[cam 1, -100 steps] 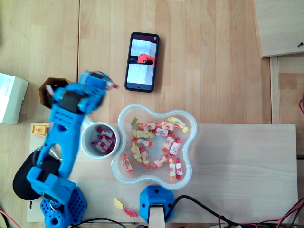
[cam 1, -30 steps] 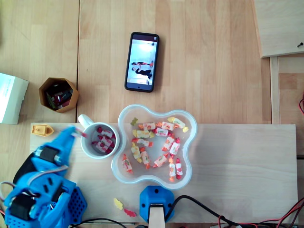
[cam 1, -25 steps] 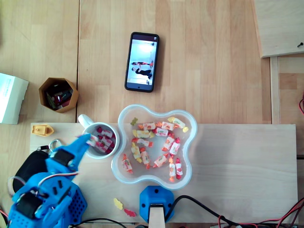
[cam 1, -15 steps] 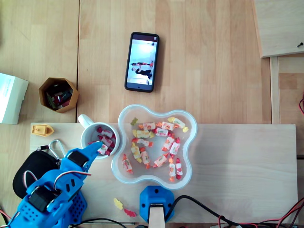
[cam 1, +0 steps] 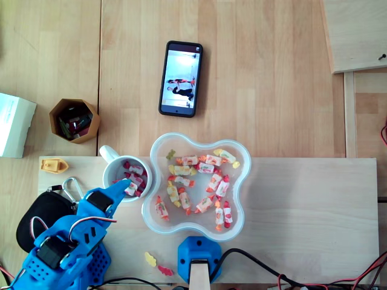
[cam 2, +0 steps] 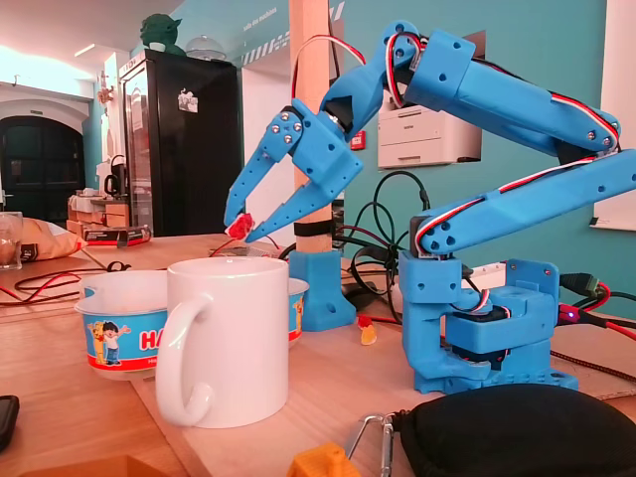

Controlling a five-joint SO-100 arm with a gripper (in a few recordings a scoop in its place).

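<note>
Fingertips of my blue claw point(cam 2: 241, 230) pinch a small red-wrapped sweet point(cam 2: 238, 227). The jaws stand only a sliver apart, closed on it at the very tips. In the fixed view I hang tilted downward, with the sweet in the air above the white ceramic mug point(cam 2: 237, 338) and clear of its rim. From overhead, my claw point(cam 1: 127, 183) lies over the lower left part of the mug's opening. The mug holds several more red-and-white wrapped sweets point(cam 1: 135, 173), and its handle points to the upper left.

Just right of the mug in the overhead view sits a clear plastic bowl with a wavy rim point(cam 1: 240, 192). I cannot tell whether the two touch. Many wrapped sweets in red, yellow and white point(cam 1: 199, 181) lie scattered in it.

Beside my base lies a black pouch with a metal carabiner point(cam 1: 37, 211). A blue post foot point(cam 1: 196, 257) stands below the bowl, with two loose gummy sweets point(cam 1: 150, 260) on the light wooden board point(cam 1: 302, 211) between it and my base.

Farther out, a small yellow block point(cam 1: 53, 165) rests at the board's upper left corner. Beyond it stands an orange hexagonal paper cup point(cam 1: 74, 119) with wrapped sweets inside, and a white box point(cam 1: 12, 124) sits at the left edge. A black smartphone point(cam 1: 181, 78) lies well apart at the top.
</note>
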